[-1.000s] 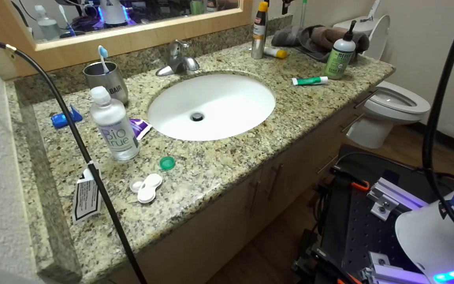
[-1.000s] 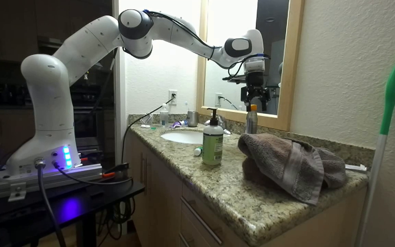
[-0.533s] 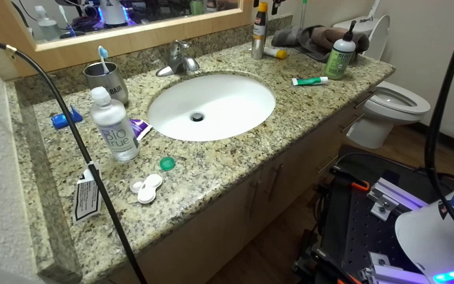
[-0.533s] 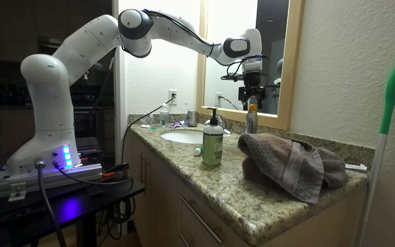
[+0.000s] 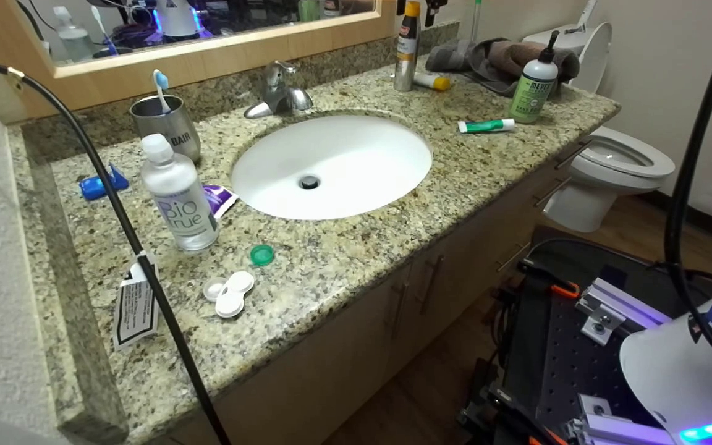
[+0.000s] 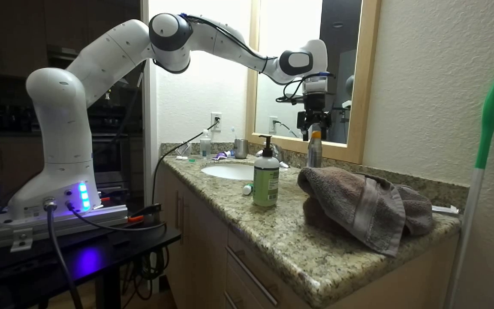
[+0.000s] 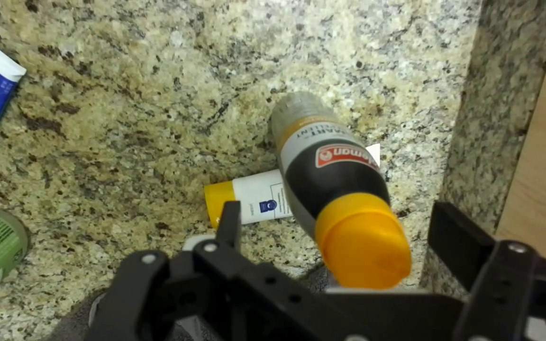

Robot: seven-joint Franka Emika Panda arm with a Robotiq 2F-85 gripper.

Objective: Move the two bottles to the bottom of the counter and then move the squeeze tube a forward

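The slim dark bottle with a yellow-orange cap [image 7: 334, 175] stands upright on the granite counter [image 5: 343, 259] near the back; it also shows in both exterior views [image 5: 406, 49] [image 6: 314, 152]. My gripper [image 7: 337, 213] is open, its fingers on either side of the cap, with gaps visible in the wrist view. In an exterior view the gripper [image 6: 314, 137] hangs pointing down with its tips near cap height. The green-labelled bottle with a black pump [image 5: 533, 89] stands near the front edge. A green and white tube [image 5: 486, 126] lies beside it. A white tube with yellow cap [image 7: 259, 196] lies behind the dark bottle.
A grey-brown towel [image 6: 358, 201] is bunched at the counter's end. The mirror frame [image 6: 369, 86] and backsplash are close to my gripper. The oval sink [image 5: 356, 167] and faucet [image 5: 279, 93] are beside the dark bottle. A clear bottle [image 5: 180, 198] and cup [image 5: 173, 127] stand farther off.
The gripper has shifted slightly toward the sink side and then come down a little, so its fingers now sit either side of the dark bottle's cap. The objects have not moved.
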